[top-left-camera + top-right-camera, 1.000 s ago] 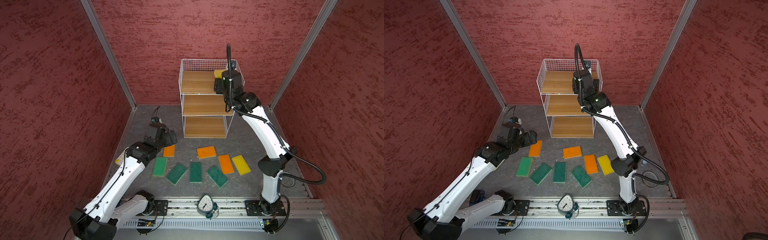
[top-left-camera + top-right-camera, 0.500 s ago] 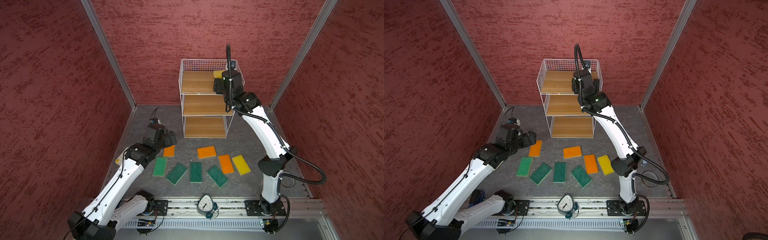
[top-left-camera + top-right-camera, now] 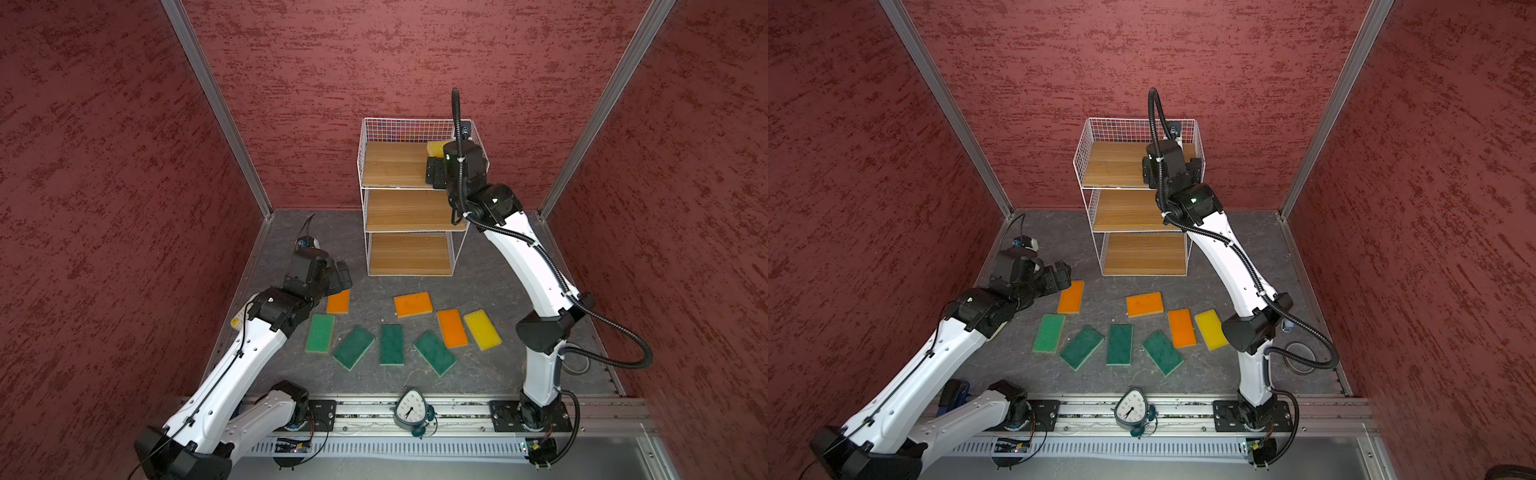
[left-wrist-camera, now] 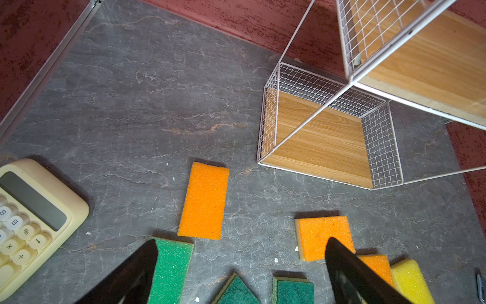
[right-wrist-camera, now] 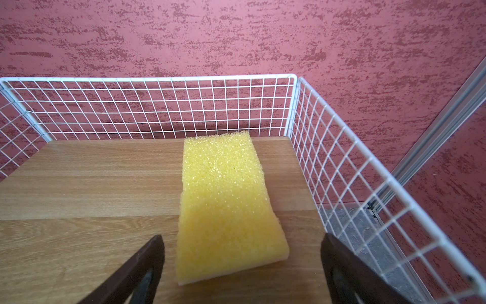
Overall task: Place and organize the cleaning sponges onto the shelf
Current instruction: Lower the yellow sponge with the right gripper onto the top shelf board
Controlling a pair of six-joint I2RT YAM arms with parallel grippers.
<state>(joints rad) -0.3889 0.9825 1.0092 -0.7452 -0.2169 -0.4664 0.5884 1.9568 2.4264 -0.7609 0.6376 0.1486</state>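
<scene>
The shelf (image 3: 390,166) stands at the back wall. On its top board, near the right wire side, lies a yellow sponge (image 5: 223,200). My right gripper (image 5: 242,237) hovers just in front of it, open, fingers apart from the foam. On the floor lie three orange sponges (image 3: 338,301) (image 3: 412,304) (image 3: 452,328), a yellow one (image 3: 482,329) and several green ones (image 3: 391,344). My left gripper (image 4: 242,240) hangs open and empty above the floor, over the leftmost orange sponge (image 4: 203,201) and a green sponge (image 4: 171,273).
A cream calculator (image 4: 31,218) lies by the left wall. A small clock (image 3: 411,411) sits on the front rail. A tape roll (image 3: 1300,353) lies by the right arm's base. The two lower boards (image 3: 409,253) hold nothing.
My right gripper's jaws have spread wider, with the yellow sponge resting free on the top board. My left gripper has drifted slightly to the left.
</scene>
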